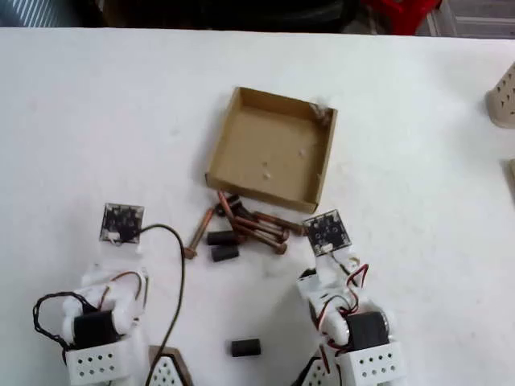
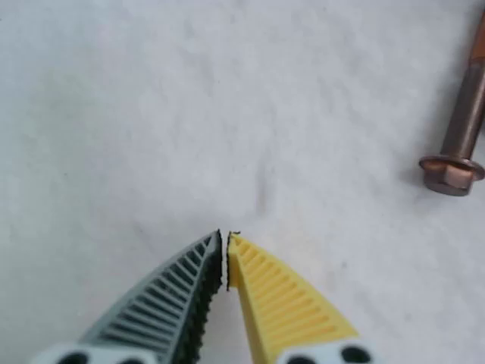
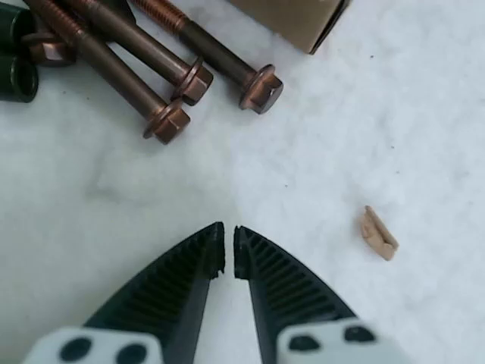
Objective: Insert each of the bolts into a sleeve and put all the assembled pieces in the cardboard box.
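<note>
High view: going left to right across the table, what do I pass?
Left arm → lone bolt → lone sleeve → right arm → beige object. The cardboard box and the heap of bolts and sleeves overlap these in the order, so they are left out.

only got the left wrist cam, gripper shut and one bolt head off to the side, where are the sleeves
Observer: In the high view, two black sleeves lie side by side against the bolt pile, just in front of the cardboard box.
Operator: any sleeve lying apart from that pile
Observer: Yes, a lone sleeve lies by itself near the front edge of the table, between the left arm and the right arm.
</note>
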